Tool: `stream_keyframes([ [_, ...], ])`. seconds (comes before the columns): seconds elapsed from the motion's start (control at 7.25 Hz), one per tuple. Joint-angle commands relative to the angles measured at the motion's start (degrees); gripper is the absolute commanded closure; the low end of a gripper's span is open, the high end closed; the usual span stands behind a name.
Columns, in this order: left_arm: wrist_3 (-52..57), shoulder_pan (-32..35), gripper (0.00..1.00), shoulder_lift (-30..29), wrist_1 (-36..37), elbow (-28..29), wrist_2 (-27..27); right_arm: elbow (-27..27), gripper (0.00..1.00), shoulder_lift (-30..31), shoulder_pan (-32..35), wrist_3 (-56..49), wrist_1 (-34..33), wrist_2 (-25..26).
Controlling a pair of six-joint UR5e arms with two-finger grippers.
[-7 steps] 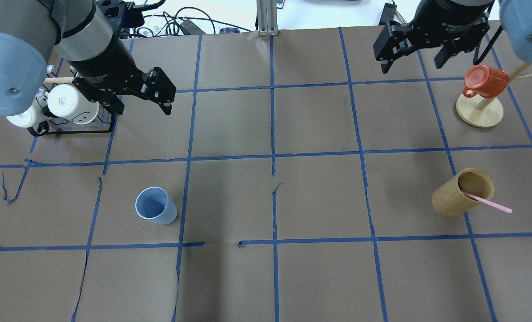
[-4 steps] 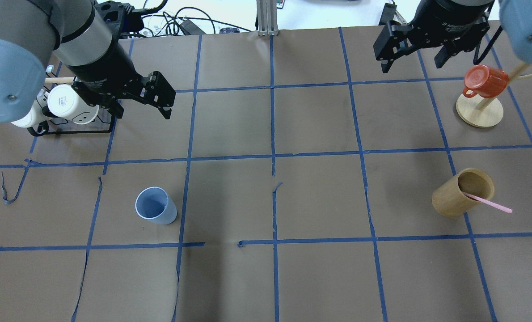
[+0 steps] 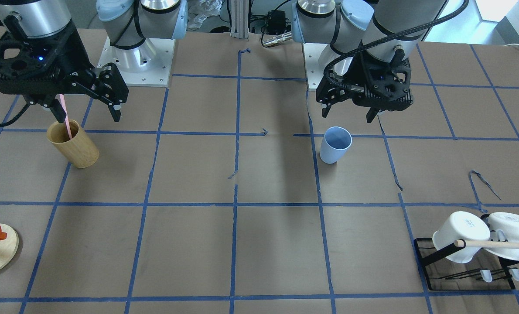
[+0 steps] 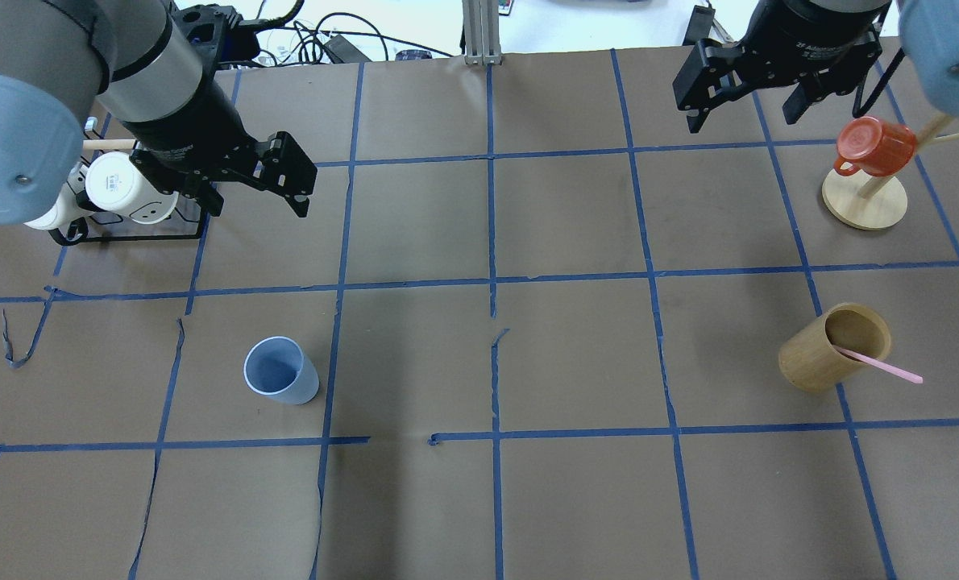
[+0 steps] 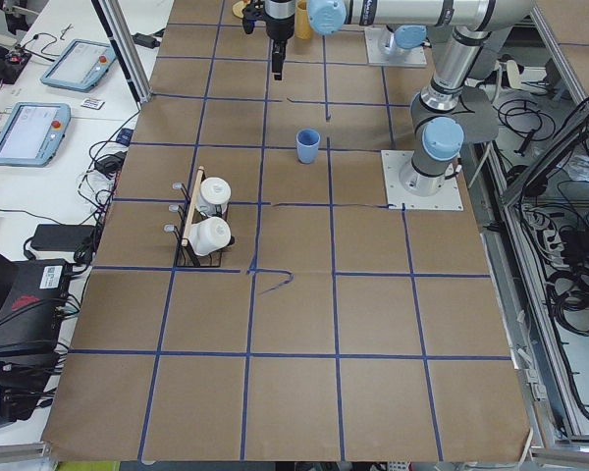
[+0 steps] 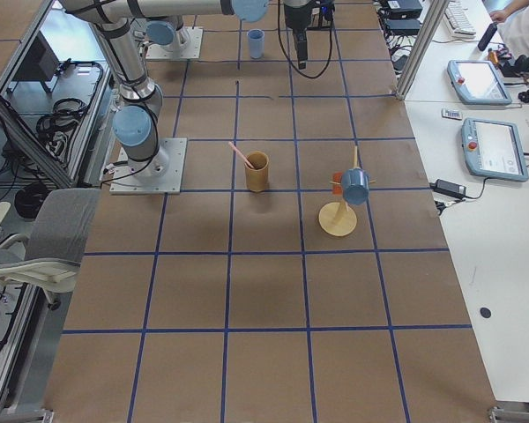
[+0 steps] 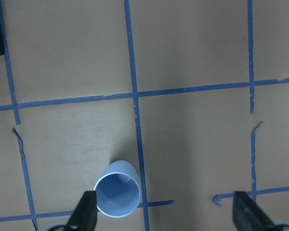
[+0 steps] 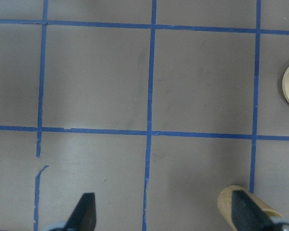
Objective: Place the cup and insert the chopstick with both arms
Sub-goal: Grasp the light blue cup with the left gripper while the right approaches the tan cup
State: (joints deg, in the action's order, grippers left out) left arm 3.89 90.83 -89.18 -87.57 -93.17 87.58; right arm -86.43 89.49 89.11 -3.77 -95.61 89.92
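Readiness seems why both hang high: left fingers [image 4: 296, 181] upper left, right fingers [image 4: 689, 101] upper right, spread empty, blue cup [image 4: 280, 370] and pink chopstick [image 4: 882, 366] untouched.

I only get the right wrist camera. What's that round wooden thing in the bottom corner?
Observer: A wooden cup, with a pink chopstick leaning inside it.
Kid: Any other cups?
Observer: One is a blue cup, upright on the robot's left side.
Kid: Is somebody holding it?
Observer: No, the left tool is open, higher up, touching nothing.
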Motion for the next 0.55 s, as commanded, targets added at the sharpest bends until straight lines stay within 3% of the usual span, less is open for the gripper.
stream_keyframes([
  [0.0, 0.15, 0.22, 0.00, -0.90, 0.64, -5.24, -0.21, 0.03, 0.00, 0.24, 0.01, -0.01, -0.02, -0.09],
  [0.41, 0.76, 1.54, 0.00, -1.53, 3.09, -18.68, -0.83, -0.06, 0.00, 0.42, 0.01, -0.45, 0.16, 0.43],
])
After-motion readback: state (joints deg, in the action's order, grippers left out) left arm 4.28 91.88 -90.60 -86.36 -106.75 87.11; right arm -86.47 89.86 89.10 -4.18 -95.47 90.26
